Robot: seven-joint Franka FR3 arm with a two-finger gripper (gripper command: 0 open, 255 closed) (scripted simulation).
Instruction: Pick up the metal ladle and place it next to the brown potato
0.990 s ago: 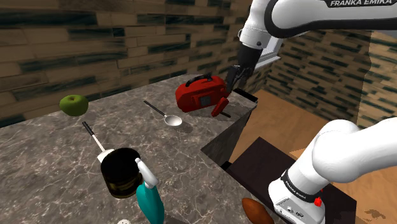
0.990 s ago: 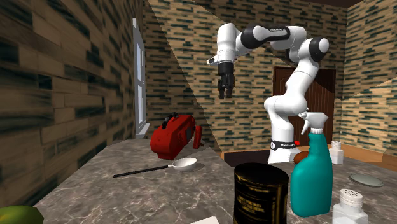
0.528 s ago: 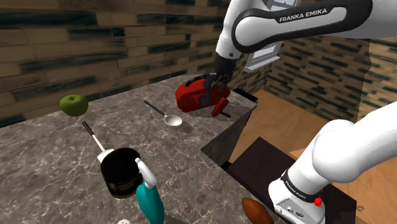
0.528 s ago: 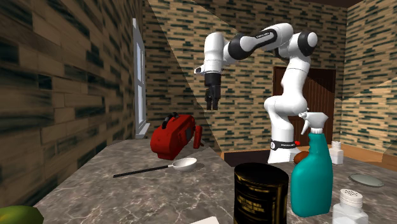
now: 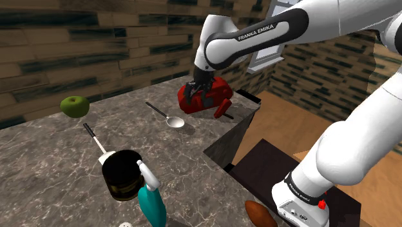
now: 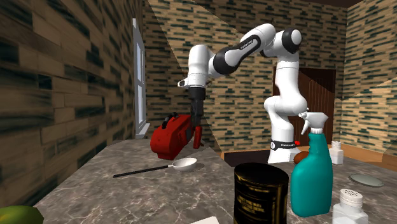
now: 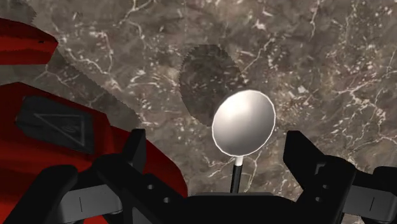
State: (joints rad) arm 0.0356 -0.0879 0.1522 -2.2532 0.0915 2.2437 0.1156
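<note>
Hanging over the dark marbled counter [image 5: 51, 161] with the end effector [image 7: 216, 149] released, fingers standing wide apart and clasping nothing. Directly beneath, in the wrist view, the shiny round bowl of the metal ladle [image 5: 164, 115], lying flat on the counter, bowl end near the red case [image 5: 209, 97]. Well apart from the brown potato [image 5: 259, 213], down by the stand.

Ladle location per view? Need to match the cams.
Shoulder view: ladle on the counter, left of the red case.
Second exterior view: ladle in front of the red case.
Wrist view: ladle bowl between the open fingers, red case alongside.
Shared landmark: red case.
</note>
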